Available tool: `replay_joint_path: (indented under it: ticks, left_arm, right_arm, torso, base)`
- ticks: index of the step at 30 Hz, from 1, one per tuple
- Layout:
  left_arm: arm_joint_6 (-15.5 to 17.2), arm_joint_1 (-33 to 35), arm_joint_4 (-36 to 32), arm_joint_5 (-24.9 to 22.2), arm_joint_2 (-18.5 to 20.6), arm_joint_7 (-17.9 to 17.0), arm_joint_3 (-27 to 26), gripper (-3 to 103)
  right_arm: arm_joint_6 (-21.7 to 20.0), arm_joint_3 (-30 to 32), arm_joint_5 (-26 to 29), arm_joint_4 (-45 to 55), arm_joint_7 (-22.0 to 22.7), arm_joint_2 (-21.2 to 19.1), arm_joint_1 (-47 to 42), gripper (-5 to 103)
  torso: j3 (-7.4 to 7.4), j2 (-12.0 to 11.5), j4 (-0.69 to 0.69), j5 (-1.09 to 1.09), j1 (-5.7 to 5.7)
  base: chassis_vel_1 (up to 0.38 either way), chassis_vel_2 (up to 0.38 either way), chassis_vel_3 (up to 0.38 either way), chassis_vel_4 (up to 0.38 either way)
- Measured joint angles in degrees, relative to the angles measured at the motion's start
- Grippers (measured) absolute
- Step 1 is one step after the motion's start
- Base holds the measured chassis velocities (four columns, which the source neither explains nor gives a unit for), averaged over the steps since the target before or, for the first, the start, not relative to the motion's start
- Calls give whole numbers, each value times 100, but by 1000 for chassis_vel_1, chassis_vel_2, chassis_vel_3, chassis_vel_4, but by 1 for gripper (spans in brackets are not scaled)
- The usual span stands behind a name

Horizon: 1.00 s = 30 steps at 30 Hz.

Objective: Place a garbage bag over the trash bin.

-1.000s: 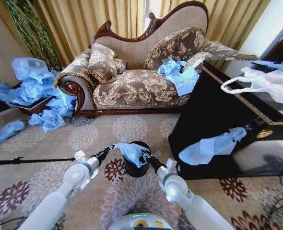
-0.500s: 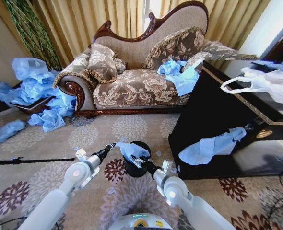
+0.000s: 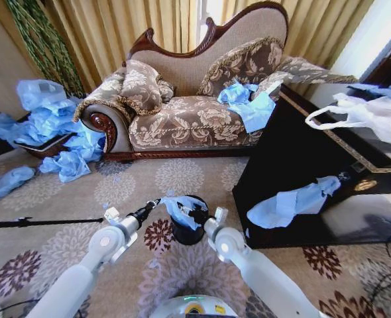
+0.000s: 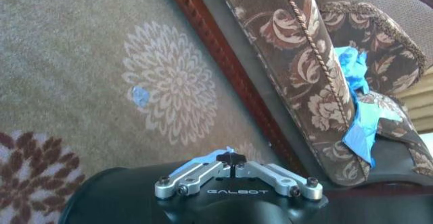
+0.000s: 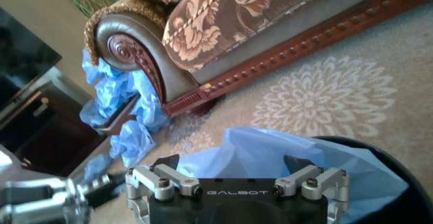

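reading "galbot" in pale letters on the dark body of the left gripper (image 4: pixel 232 159), just below its shut fingers; reading the same "galbot" on the body of the right gripper (image 5: pixel 233 164). finding no other legible text anywhere.

The trash bin (image 3: pixel 187 228) is set on the carpet (image 3: pixel 116 192), near and about centre, in front of the sofa (image 3: pixel 195 112). The garbage bag (image 3: pixel 179 211) is draped over the bin's left rim. The left gripper (image 3: pixel 157 203) is placed at the bag's left edge, the right gripper (image 3: pixel 197 213) just above the bin's mouth. A heap of bags (image 3: pixel 50 126) is piled far left, beside the sofa's arm. Further bags (image 3: pixel 248 106) are laid on the sofa seat at its right end. A cabinet (image 3: pixel 295 172) is positioned right of the bin, with another bag (image 3: pixel 295 199) seen against its front.
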Motion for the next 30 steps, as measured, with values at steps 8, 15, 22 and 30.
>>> replay_joint_path:
  ticks: [8,15,22,30]
  left_arm:
    - [1,62,-9,92,-22,19,-10,0]
    - [3,89,-82,171,-17,38,18,0]
    - [6,59,-84,234,-19,47,63,0]
    - [6,57,-57,272,4,65,50,0]
  right_arm:
    - [259,0,79,-372,-51,239,394,96]
    - [605,24,-61,-958,-170,470,694,66]
    - [1160,145,-319,-1607,-338,771,906,38]
    - [1689,328,-667,-1933,-408,868,1002,12]
  torso:
    - [0,0,0,0,0]
    - [0,0,0,0,0]
    - [0,0,0,0,0]
    - [0,0,2,0,0]
  base:
    - [0,0,0,0]
    - [0,0,0,0]
    - [0,0,0,0]
    - [0,0,0,0]
